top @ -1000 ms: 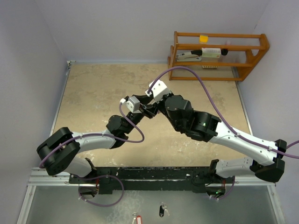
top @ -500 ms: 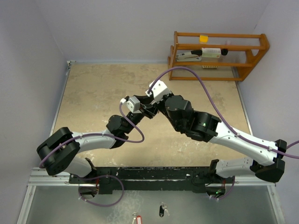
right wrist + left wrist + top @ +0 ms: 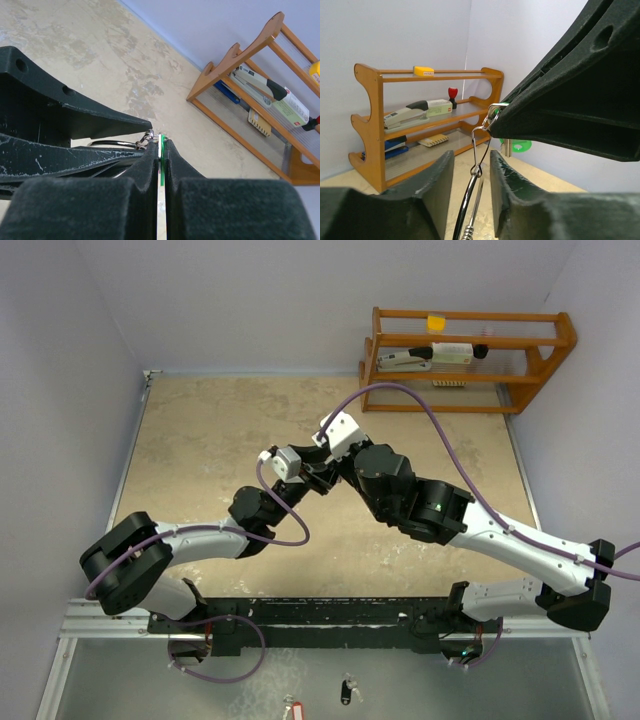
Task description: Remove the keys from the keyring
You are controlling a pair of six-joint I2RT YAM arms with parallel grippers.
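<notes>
right gripper (image 3: 161, 146) fingers pressed tight on the one green key (image 3: 161, 172), likely to drag it off the wire. left gripper (image 3: 471, 167) fingers narrow, seemingly closing around the keyring (image 3: 479, 145) to brace it, both up in the air above the table (image 3: 200, 440). blue key not visible. one black-tagged key (image 3: 346, 690) and one red-tagged key (image 3: 292, 710) lie beyond the arm bases.

Overhead camera looks down from behind me, rack (image 3: 468, 360) at 1 o'clock. My wrist cameras face forward at close range. All three views share that rack.
</notes>
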